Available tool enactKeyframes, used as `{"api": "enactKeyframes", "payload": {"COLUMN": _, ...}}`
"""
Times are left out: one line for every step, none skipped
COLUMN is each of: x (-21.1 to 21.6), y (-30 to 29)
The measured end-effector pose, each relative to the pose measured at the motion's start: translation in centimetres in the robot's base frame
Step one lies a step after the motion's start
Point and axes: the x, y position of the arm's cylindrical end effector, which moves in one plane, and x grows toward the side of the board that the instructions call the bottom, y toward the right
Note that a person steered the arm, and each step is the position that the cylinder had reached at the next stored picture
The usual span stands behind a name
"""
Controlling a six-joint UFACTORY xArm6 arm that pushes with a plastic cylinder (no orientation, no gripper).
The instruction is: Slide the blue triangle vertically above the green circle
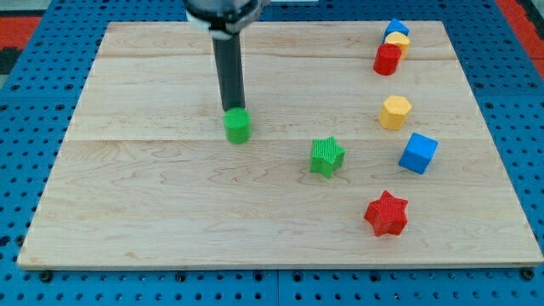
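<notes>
Our tip (234,109) sits touching the top edge of the green circle (238,126), left of centre on the bench (127,204). The blue triangle (395,28) lies far off at upper right, tight against a yellow block (398,41) and a red block (387,59). We carry no fingers, so we should approach it from the right and push left gently, avoiding the neighbours.

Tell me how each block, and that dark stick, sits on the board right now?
my tip: just above the green circle, touching or nearly so.
green circle: flat, alone, left of centre.
green star: flat, alone.
yellow hexagon: flat, alone.
blue cube: flat, alone.
red star: flat, alone.
blue triangle: top right, bunched with a yellow block and a red block.
</notes>
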Motion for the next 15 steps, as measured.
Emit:
{"api": "enactKeyframes", "payload": {"x": 2.5, "y": -0.1}}
{"api": "enactKeyframes", "payload": {"x": 5.1, "y": -0.8}}
{"api": "enactKeyframes", "payload": {"x": 1.5, "y": -0.4}}
{"api": "enactKeyframes", "payload": {"x": -3.8, "y": 5.6}}
{"api": "enactKeyframes", "payload": {"x": -6.3, "y": 18.5}}
{"api": "enactKeyframes", "payload": {"x": -8.7, "y": 31.0}}
{"api": "enactKeyframes", "payload": {"x": -12.6, "y": 36.6}}
{"api": "enactKeyframes", "payload": {"x": -16.8, "y": 35.0}}
{"api": "enactKeyframes", "payload": {"x": -16.9, "y": 25.2}}
{"api": "enactKeyframes", "payload": {"x": -17.5, "y": 28.6}}
{"api": "enactKeyframes", "payload": {"x": -20.9, "y": 27.3}}
{"api": "enactKeyframes", "payload": {"x": -19.4, "y": 18.2}}
{"api": "enactKeyframes", "payload": {"x": -14.2, "y": 12.7}}
{"api": "enactKeyframes", "payload": {"x": -11.3, "y": 12.5}}
{"api": "enactKeyframes", "payload": {"x": -12.7, "y": 15.5}}
